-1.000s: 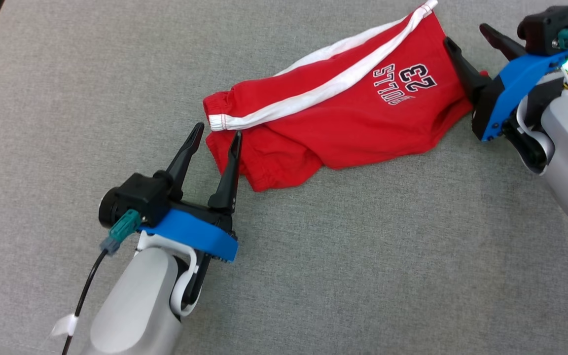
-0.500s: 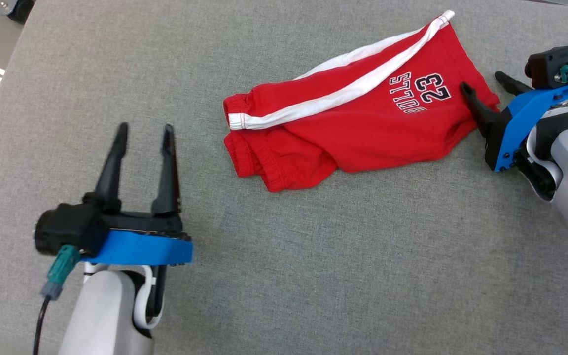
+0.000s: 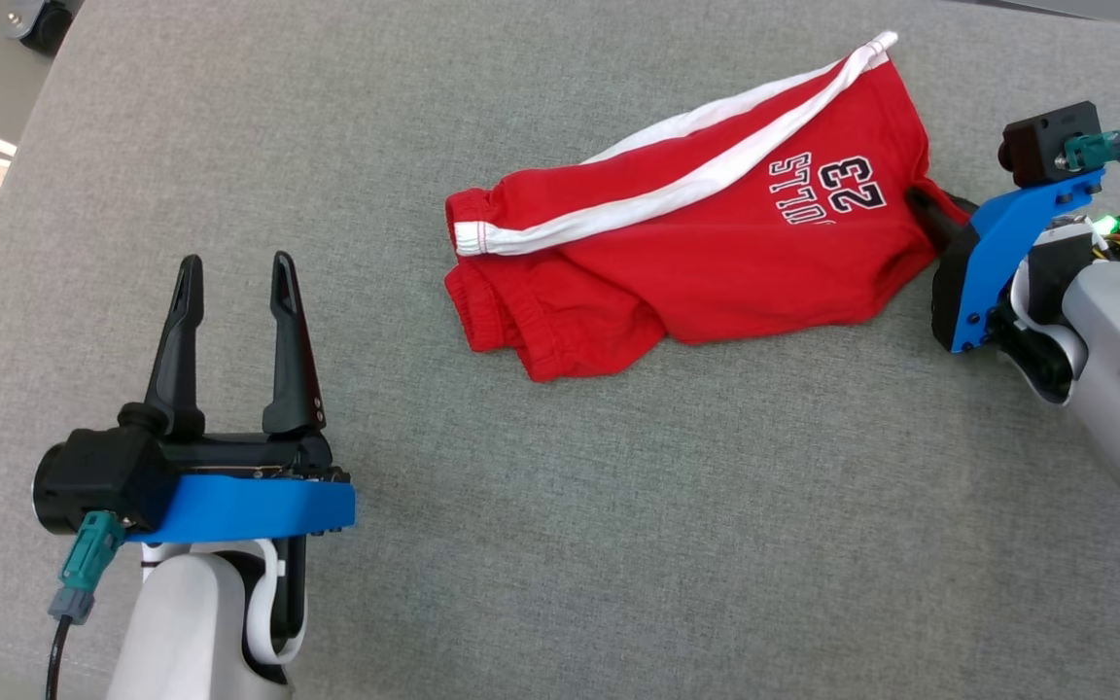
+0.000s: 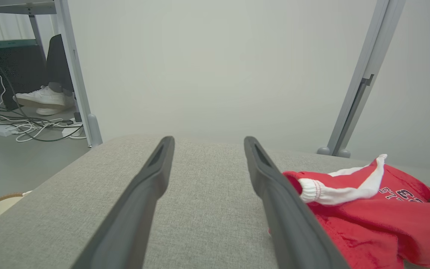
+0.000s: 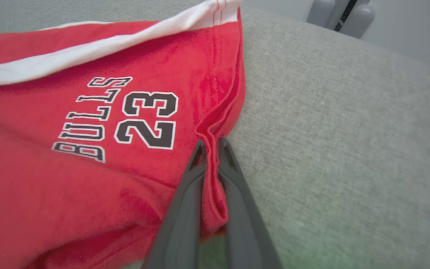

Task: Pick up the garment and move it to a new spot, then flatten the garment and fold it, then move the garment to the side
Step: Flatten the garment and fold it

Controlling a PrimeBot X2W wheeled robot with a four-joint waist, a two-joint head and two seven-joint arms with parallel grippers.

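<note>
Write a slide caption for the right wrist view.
Right gripper pinches a fold at the edge of the red shorts on the grey fabric surface.

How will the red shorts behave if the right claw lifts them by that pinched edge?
Probably floppy: the red shorts bunch into a fold inside the right claw. Likely light, thin cloth, so they would hang from that edge. The textured grey surface may drag the trailing end.

Pale grey forearms (image 3: 191,632) carry blue brackets (image 3: 239,507), black housings (image 3: 93,476), teal plugs (image 3: 88,554) and dark end effector fingers (image 3: 176,340).
</note>
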